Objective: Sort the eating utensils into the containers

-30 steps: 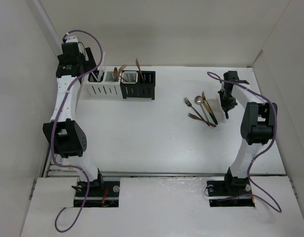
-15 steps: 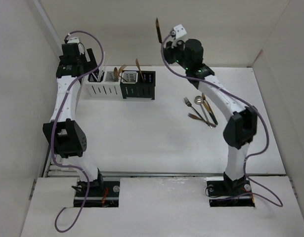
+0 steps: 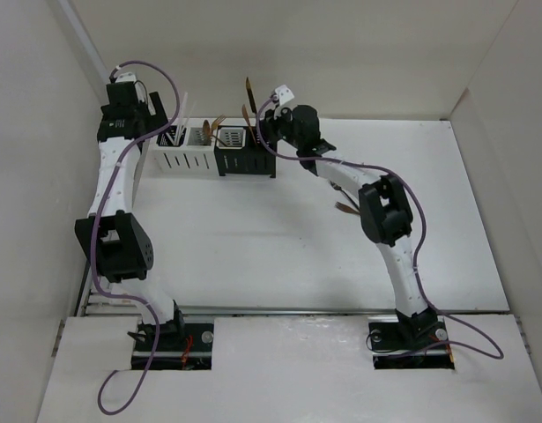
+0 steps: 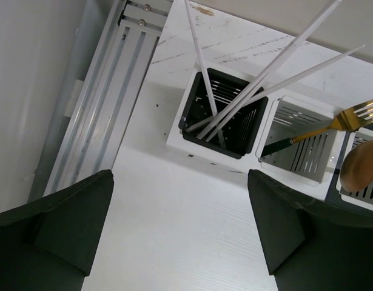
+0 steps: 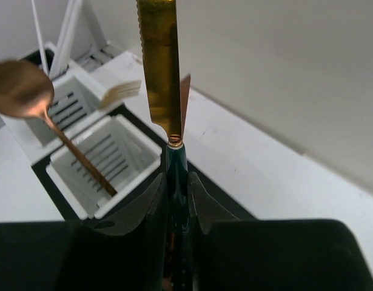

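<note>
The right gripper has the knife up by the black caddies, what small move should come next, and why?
Probably lower the knife straight down into the end black caddy. The right gripper is shut on its handle, blade up, hovering just past the neighbouring caddy that holds a spoon.

Gold, dark-handled knife (image 5: 159, 66) upright near four slotted caddies (image 3: 216, 155).
</note>
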You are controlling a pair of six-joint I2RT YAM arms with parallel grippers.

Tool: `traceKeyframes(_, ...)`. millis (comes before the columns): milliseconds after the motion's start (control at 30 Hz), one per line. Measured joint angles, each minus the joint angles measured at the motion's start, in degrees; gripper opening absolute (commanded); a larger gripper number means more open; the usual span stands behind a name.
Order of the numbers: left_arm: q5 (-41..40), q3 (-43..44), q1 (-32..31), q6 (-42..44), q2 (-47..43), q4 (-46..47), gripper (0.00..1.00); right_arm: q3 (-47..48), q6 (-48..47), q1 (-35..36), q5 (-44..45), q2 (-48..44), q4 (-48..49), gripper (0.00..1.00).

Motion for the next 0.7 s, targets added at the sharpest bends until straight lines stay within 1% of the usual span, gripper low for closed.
traceKeyframes(167, 0.04, -0.31, 0.74, -0.02, 0.0, -0.02, 0.92, -6.58, 0.42, 0.39, -0.04, -0.28, 1.99, 0.01)
traceKeyframes(200, 0.02, -0.31, 0.74, 0.0, 0.02, -0.02, 0.92, -7.85, 0.55, 0.5, -0.04, -0.39, 2.12, 0.12)
traceKeyframes(267, 0.02, -0.31, 0.81, 0.0, 0.02, 0.0, 0.93, -9.2, 0.61, 0.76, -0.04, -0.87, 3.63, 0.29)
traceKeyframes(300, 0.04, -0.31, 0.81, 0.0, 0.0, -0.02, 0.93, -9.79, 0.79, 0.79, -0.07, -1.31, 3.65, 0.41)
traceKeyframes(333, 0.02, -0.31, 0.81, 0.0, 0.02, 0.0, 0.93, -10.34, 1.07, 0.85, -0.02, -1.84, 3.72, 0.47)
traceKeyframes(400, 0.04, -0.35, 0.81, 0.02, 0.0, 0.04, 0.93, -10.91, 1.01, 1.07, -0.07, -2.71, 3.63, 0.55)
traceKeyframes(433, 0.04, -0.42, 0.81, 0.0, 0.0, 0.15, 0.93, -11.06, 1.18, 1.07, -0.07, -3.17, 3.58, 0.6)
traceKeyframes(533, 0.07, -0.61, 0.79, 0.0, 0.02, 0.24, 0.93, -11.65, 1.22, 1.05, -0.02, -5.77, 3.45, 0.68)
traceKeyframes(600, 0.07, -0.61, 0.79, 0.0, 0.0, 0.33, 0.93, -12.26, 1.22, 0.74, 0.26, -8.46, 3.52, 0.7)
traceKeyframes(700, 0.07, -0.61, 0.79, 0.0, 0.0, 0.39, 0.93, -14.71, 1.22, 0.15, 1.11, -14.88, 2.89, 0.73)
